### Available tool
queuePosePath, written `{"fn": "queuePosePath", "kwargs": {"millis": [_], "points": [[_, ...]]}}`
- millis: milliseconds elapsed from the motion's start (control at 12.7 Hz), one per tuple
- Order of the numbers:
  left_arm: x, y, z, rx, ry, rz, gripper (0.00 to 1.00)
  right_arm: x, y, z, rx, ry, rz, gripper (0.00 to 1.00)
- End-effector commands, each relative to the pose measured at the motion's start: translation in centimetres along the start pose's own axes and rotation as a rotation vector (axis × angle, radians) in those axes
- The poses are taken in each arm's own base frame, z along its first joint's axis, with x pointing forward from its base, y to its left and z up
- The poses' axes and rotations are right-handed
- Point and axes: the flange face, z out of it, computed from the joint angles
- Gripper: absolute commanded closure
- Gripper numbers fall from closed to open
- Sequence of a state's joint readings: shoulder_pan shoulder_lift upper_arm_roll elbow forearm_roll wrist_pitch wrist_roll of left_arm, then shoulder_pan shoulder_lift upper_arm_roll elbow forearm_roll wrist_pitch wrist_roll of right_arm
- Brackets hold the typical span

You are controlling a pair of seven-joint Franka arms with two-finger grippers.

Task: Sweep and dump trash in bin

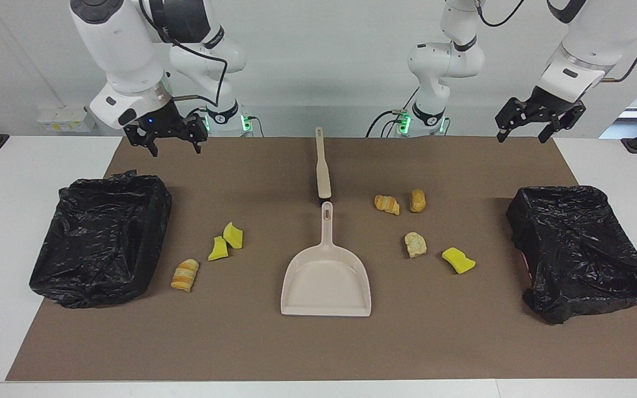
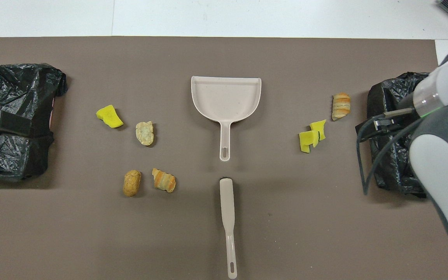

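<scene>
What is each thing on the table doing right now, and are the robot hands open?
dustpan: flat on the mat, empty
brush: lying on the mat, untouched
trash: seven bits scattered on the mat, none swept
bins: two, lined with black bags
right gripper: open, empty, in the air
left gripper: open, empty, in the air

White jointed arms, black cables, green base lights, black pincers.
</scene>
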State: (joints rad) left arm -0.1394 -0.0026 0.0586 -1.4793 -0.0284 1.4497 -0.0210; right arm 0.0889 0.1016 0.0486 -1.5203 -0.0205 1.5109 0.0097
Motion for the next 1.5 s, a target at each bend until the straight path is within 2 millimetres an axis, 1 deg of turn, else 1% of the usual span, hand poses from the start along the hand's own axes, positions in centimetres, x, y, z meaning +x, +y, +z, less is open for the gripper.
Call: {"fn": "queuePosePath", "kwargs": {"millis": [0,79,158,237,474,553,632,711,789,947,1105,1184,1263,1342,1421], "points": [[-0.8,0.0,-1.4,-0.015,0.024,0.013,0.0,3.4,-4.0,2.8,-0.006,0.019,-0.032,0.0],[-1.1,0.0,-1.5,-0.015,0.025,0.015,0.0,4.4,-6.4,3.8,-0.006,0.033,-0.043,0.0],[-1.1,0.2,-1.4,-0.015,0.025,0.016,0.0,5.5,-8.8,5.3,-0.002,0.047,-0.038,0.0],[-1.1,0.2,-1.5,-0.015,0.027,0.016,0.0,6.4,-11.6,6.4,0.01,0.072,-0.029,0.0],[-1.1,0.2,-1.5,-0.017,0.027,0.003,0.0,8.3,-18.9,9.2,0.053,0.114,0.068,0.0],[-1.1,0.2,-1.5,-0.017,0.027,0.003,0.0,8.9,-21.0,9.9,0.071,0.126,0.094,0.0],[-1.1,0.3,-1.5,-0.017,0.026,0.003,0.0,9.3,-22.7,10.8,0.084,0.145,0.106,0.0],[-1.2,0.7,-1.4,-0.017,0.022,0.009,0.0,9.7,-24.1,11.7,0.095,0.164,0.117,0.0],[-1.3,1.1,-1.4,-0.016,0.021,0.016,0.0,9.9,-25.9,13.3,0.097,0.171,0.134,0.0],[-1.5,1.4,-1.2,-0.016,0.021,0.022,0.0,10.5,-27.9,16.2,0.11,0.184,0.181,0.0],[-2.4,1.3,-0.6,-0.017,0.007,0.036,0.0,10.1,-30.5,18.2,0.106,0.215,0.204,0.0],[-2.7,1.2,-0.3,-0.018,0.009,0.038,0.0,9.9,-31.1,19.3,0.096,0.229,0.221,0.0],[-3.0,1.3,0.2,-0.019,0.01,0.041,0.0,9.5,-31.1,20.8,0.084,0.229,0.224,0.0],[-3.2,2.1,0.5,-0.018,0.01,0.057,0.0,9.3,-30.9,21.4,0.076,0.217,0.225,0.0],[-3.4,2.4,0.6,-0.018,0.011,0.063,0.0,8.7,-30.7,21.8,0.066,0.207,0.222,0.0]]}}
